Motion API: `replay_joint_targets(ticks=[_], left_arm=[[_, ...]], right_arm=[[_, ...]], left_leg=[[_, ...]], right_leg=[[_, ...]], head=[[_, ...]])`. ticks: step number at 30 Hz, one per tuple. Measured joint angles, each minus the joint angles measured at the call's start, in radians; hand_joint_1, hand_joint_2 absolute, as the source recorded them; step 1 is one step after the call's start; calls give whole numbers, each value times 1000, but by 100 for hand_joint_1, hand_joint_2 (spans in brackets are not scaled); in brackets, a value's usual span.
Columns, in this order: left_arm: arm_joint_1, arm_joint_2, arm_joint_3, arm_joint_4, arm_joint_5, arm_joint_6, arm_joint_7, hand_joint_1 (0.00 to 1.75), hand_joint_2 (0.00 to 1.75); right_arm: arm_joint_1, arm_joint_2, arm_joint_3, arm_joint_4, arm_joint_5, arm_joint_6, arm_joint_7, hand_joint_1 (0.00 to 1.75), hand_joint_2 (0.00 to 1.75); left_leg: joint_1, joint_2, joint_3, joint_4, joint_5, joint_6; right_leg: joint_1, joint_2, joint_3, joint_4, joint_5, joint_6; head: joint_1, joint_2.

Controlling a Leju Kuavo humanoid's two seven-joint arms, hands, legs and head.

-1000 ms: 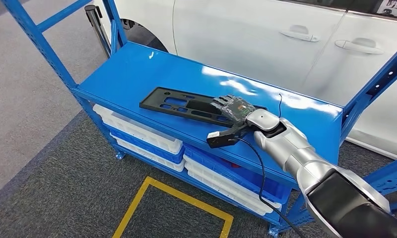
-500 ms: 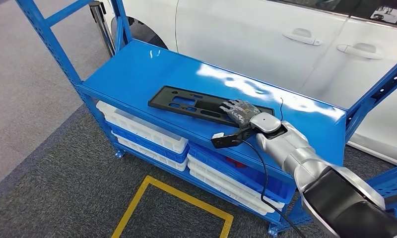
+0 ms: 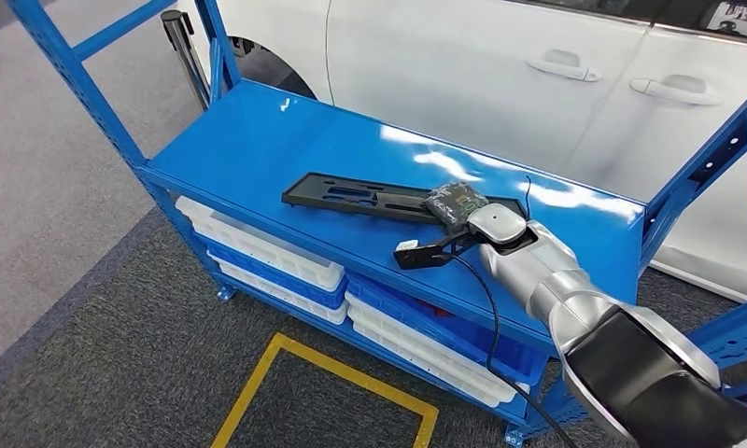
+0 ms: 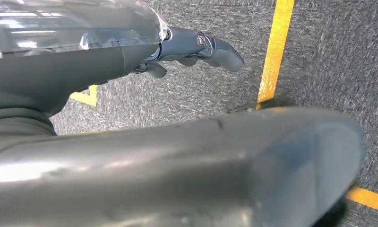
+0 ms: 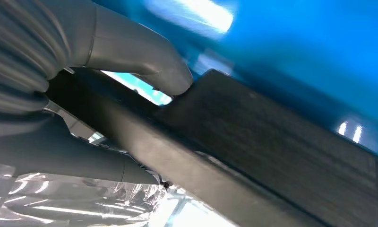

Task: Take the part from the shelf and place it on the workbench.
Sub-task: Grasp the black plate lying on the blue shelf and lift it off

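Lifting is the step in hand, judged from the black plastic panel tilting on the blue shelf: its left end is resting on or just above the top deck while its right end is sitting in the right hand. The right wrist view is showing the grey thumb pressing on one face of the panel and darker fingers closing under the other, so the hand is gripping the part near one end. Because the hold is far from the panel's middle, the long free end is likely to sag or swing; raising it level and slowly until the left end is well off the deck, then drawing it back past the blue upright on the right, should keep it from catching. The left hand is hanging over grey carpet and a yellow floor line, fingers extended, holding nothing.

Hard to make out: whether the panel's left end is touching the deck, and how deep the fingers are reaching under it. The bench is out of frame, so the route to it cannot be judged.
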Motion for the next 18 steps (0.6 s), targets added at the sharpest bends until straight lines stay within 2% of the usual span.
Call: replay_joint_targets(ticks=[1,2,3,5,6,7,9,11,12,13,15,16,17,18], left_arm=[[2,0,0,0,0,0,0,0,0],[3,0,0,0,1,0,0,0,0],[4,0,0,0,2,0,0,0,0],[3,0,0,0,2,1,0,0,0],[2,0,0,0,2,1,-1,0,0],[2,0,0,0,2,2,-1,0,0],[2,0,0,0,2,2,-4,0,0],[3,0,0,0,3,2,-13,0,0],[2,0,0,0,4,2,-18,0,44],[2,0,1,0,6,2,-23,0,87],[1,1,4,0,15,3,-32,0,175],[0,1,6,0,19,5,-37,0,175],[0,1,7,0,21,8,-41,0,175],[0,1,9,0,22,12,-46,0,175]], right_arm=[[1,-1,-2,0,0,-7,-1,173,175],[2,-2,-5,1,0,-17,-2,174,175],[2,-3,-8,1,-3,-28,-6,175,175],[4,-6,-22,-3,-24,-47,-27,175,175],[7,-11,-32,-9,-48,-51,-49,175,175],[12,-18,-47,-19,-84,-51,-83,175,175],[29,-35,-86,-58,-183,-24,-172,174,175],[55,-54,-138,-137,-317,49,-271,172,175],[68,-61,-165,-189,-394,96,-312,172,175],[81,-66,-192,-244,-470,143,-342,171,175],[110,-66,-240,-355,-626,235,-377,172,175],[127,-65,-261,-412,-704,278,-387,172,175],[145,-63,-282,-470,-780,316,-394,173,175],[161,-61,-301,-525,-845,347,-397,173,175]], left_leg=[[1,0,-20,43,-10,-2],[2,0,-23,52,-3,-4],[3,0,-7,18,23,-4],[5,1,61,-121,86,-4],[4,0,89,-179,105,0],[4,-1,105,-214,113,5],[0,-3,107,-226,113,19],[1,-3,109,-232,118,31],[3,-2,110,-236,121,37],[4,0,111,-238,122,41],[3,3,111,-238,122,43],[3,4,111,-238,121,44],[3,4,111,-238,121,44],[3,3,112,-237,119,44]], right_leg=[[1,0,0,0,0,0],[1,0,0,1,-1,-1],[0,1,0,2,-1,0],[0,3,-1,8,-4,5],[2,4,-3,12,-5,9],[4,4,-5,15,-6,14],[4,4,-8,16,-5,25],[1,4,-14,25,-15,36],[0,4,-26,53,-34,40],[-2,5,-49,103,-64,44],[-4,5,-115,243,-128,49],[-5,5,-141,297,-143,51],[-7,5,-151,313,-137,51],[-8,5,-141,288,-113,50]], head=[[0,0],[0,0],[0,0],[0,0],[0,0],[0,0],[0,0],[0,0],[0,0],[0,0],[0,0],[0,0],[0,0],[0,0]])
